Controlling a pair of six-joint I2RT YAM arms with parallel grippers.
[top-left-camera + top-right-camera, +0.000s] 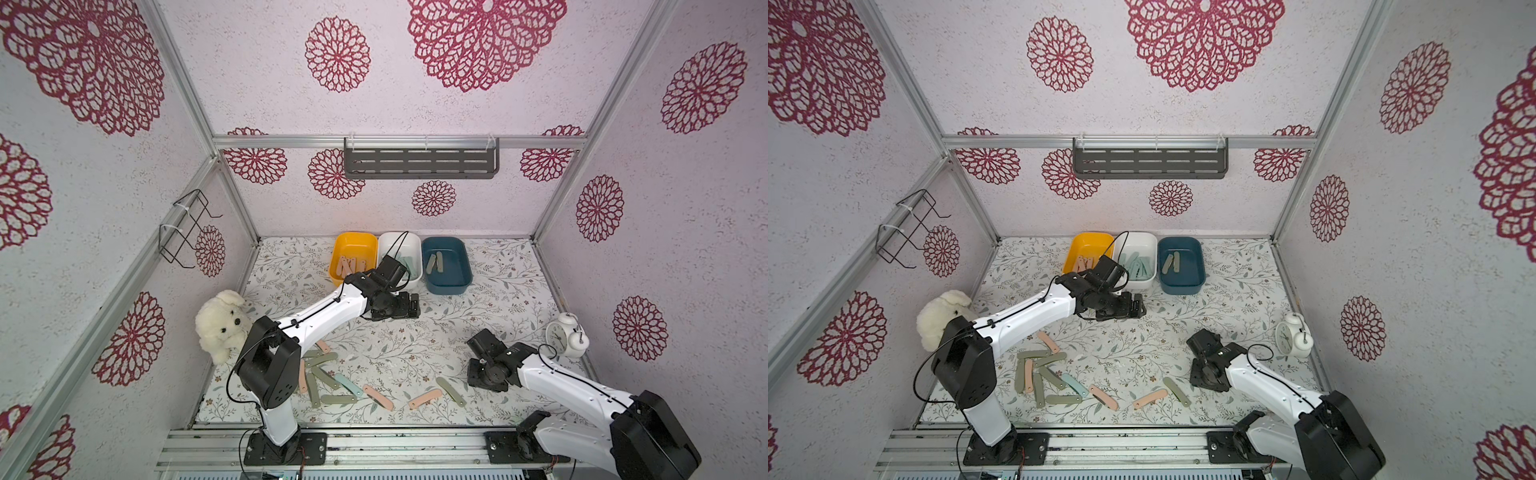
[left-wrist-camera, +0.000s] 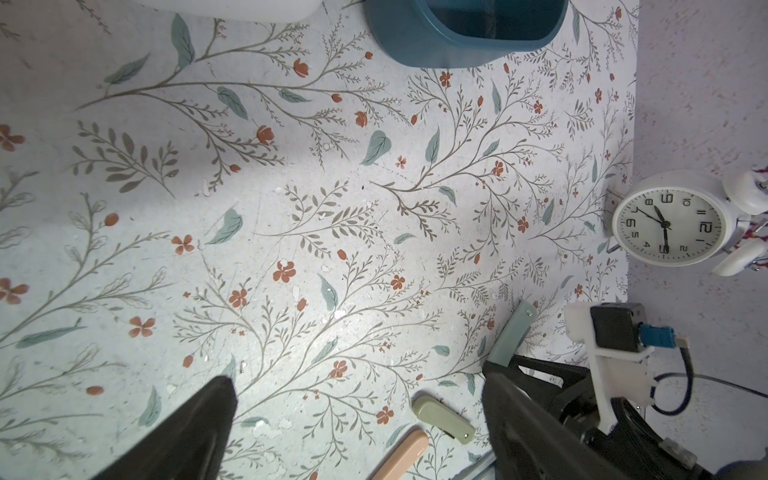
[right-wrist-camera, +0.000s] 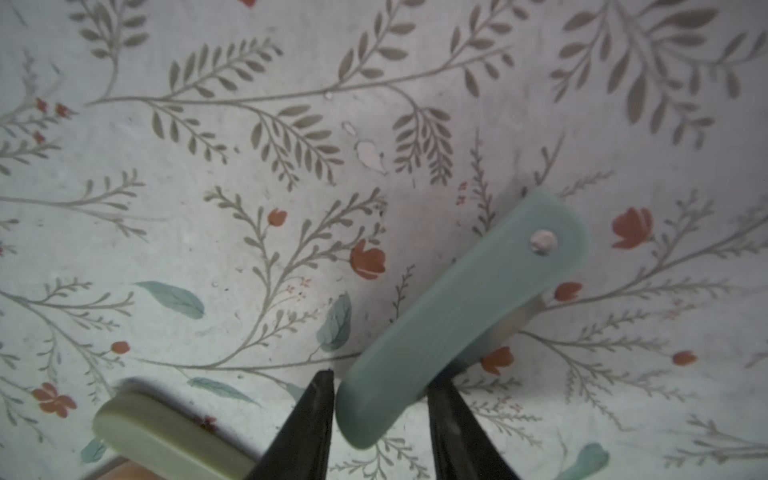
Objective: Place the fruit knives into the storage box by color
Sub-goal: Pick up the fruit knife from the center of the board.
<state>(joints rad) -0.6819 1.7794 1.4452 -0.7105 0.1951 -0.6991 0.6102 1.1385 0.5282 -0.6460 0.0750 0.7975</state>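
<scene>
The mint knife point(image 3: 457, 316) sits clamped in my right gripper point(image 3: 382, 380), its long axis jutting forward, askew (lifted off the mat point(image 3: 208, 208), I judge). Its white box point(image 1: 1140, 285) lies far back and leftward, nearer my left gripper point(image 2: 357, 376), which is gaping and empty.

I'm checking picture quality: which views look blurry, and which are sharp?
Right wrist view: the teal knife in the right end effector looks soft, the olive knife beside it blurrier. Left wrist view: sharp, the clock face readable. Both top views: sharp, evenly lit.
</scene>
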